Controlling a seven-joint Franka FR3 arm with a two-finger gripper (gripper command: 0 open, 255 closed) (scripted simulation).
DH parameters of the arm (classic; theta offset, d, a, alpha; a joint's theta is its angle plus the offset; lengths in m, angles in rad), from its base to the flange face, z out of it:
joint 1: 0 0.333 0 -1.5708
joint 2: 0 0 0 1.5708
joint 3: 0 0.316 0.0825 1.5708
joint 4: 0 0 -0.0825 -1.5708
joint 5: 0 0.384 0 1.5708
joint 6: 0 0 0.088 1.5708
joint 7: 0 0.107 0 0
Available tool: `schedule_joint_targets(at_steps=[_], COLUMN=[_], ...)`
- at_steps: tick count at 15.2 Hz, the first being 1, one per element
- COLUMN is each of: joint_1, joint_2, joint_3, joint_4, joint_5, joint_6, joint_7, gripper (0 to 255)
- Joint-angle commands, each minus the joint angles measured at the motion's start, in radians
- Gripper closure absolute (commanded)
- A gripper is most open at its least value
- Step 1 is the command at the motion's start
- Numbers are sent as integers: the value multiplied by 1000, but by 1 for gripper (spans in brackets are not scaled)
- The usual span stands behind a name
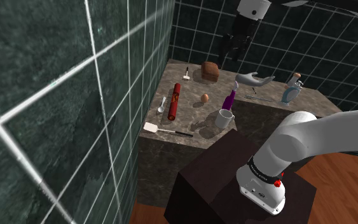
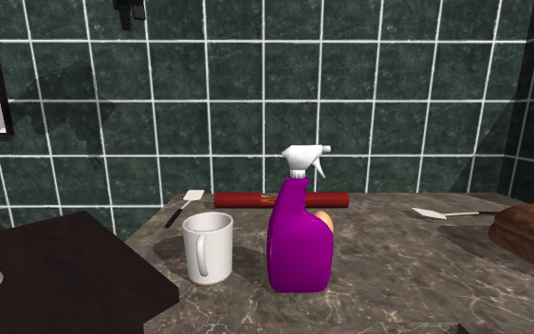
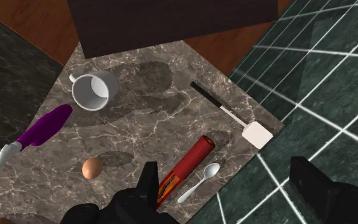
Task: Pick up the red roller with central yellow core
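tool (image 1: 234, 44): fingers apart, empty, upper centre of shoulder view | roller (image 1: 175, 100): flat on surface (image 1: 199, 118), left of centre, between spoon (image 1: 163, 105) and egg (image 1: 205, 97)

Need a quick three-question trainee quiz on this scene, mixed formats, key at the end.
1. True or false: the gripper is shut on the red roller.
2. What lies beside the roller on the tiled wall's side? A fork, B spoon, C whisk.
3. Which is nearer the robot's stand, the mug or the egg?
Key: 1 false, it is open; 2 B; 3 the mug.
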Motion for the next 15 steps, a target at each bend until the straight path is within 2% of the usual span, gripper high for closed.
schedule_joint_targets(at_steps=[1,8,15], joint_1=[0,-34,-63], joint_2=[0,166,381], joint_3=[0,-1,-7], joint_4=[0,-66,-67], joint_5=[0,14,27], joint_6=[0,236,455], joint_7=[0,62,119], gripper=[0,0,0])
